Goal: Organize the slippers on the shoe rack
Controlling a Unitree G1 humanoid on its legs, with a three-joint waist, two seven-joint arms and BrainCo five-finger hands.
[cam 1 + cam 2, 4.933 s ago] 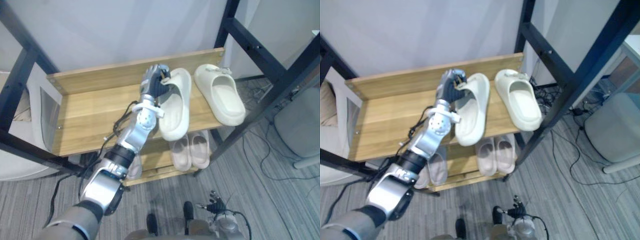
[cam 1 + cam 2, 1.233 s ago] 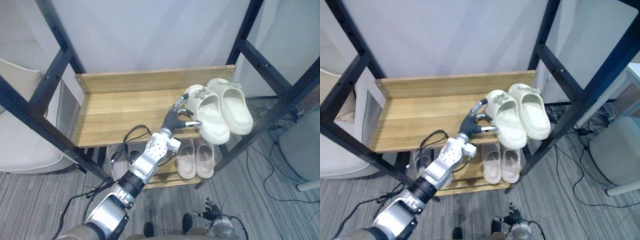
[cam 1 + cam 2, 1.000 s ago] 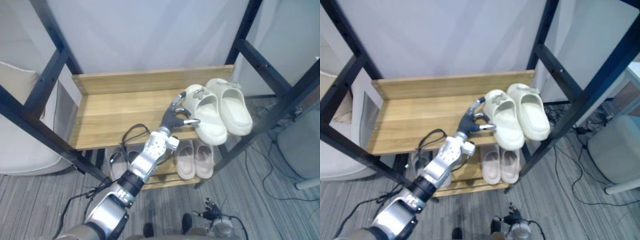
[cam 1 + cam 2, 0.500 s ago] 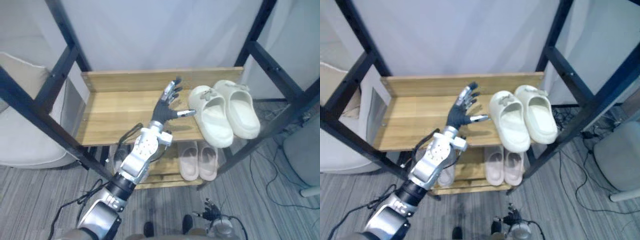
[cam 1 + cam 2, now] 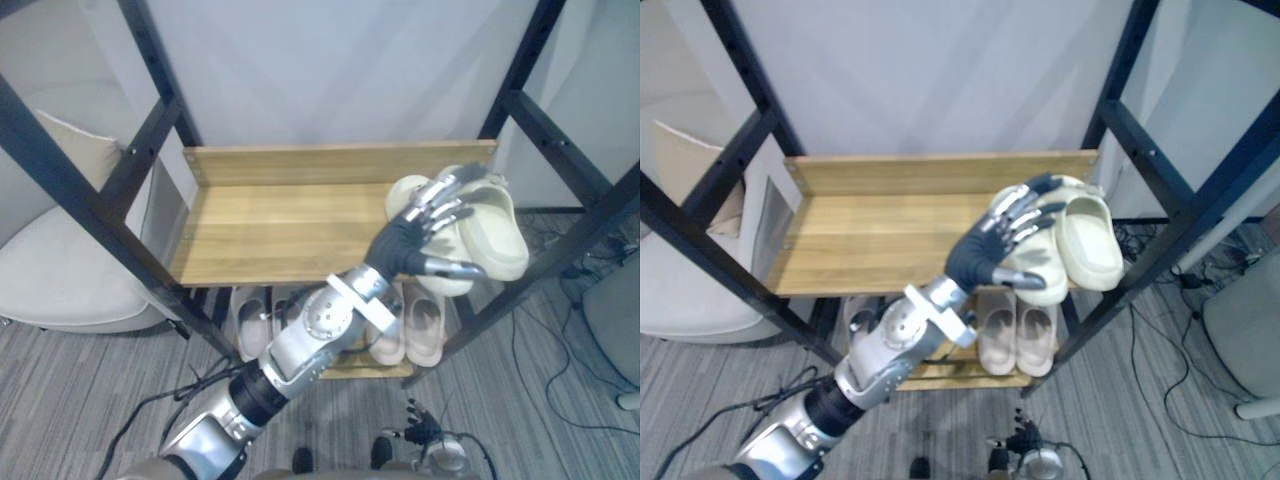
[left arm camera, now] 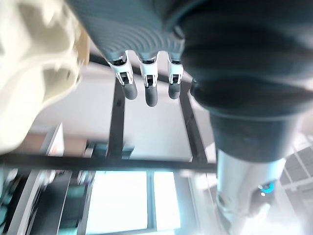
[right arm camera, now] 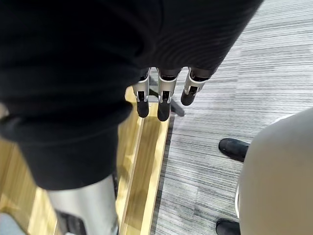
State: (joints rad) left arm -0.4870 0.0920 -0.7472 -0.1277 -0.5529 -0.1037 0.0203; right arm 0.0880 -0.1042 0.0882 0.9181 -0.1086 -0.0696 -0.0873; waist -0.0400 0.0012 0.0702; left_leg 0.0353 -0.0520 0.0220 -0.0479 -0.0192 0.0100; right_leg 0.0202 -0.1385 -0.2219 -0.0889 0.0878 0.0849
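A black-framed shoe rack (image 5: 280,215) with wooden shelves stands against a pale wall, and a white cushioned chair (image 5: 60,270) sits at its 9 o'clock. The robot's left hand (image 5: 405,240) is raised in front of the 3 o'clock end of the top shelf with its fingers (image 5: 447,195) spread straight and its thumb out, grasping nothing. Behind it, a pair of cream slippers (image 5: 498,232) lies side by side at that end of the top shelf. Whether the hand touches the nearer slipper cannot be told. On the lower shelf a beige pair (image 5: 425,325) lies below the cream one, with a grey pair (image 5: 250,305) at its 9 o'clock. The right hand (image 7: 161,98) hangs low at 6 o'clock above the striped grey floor (image 7: 220,73), fingers relaxed and empty.
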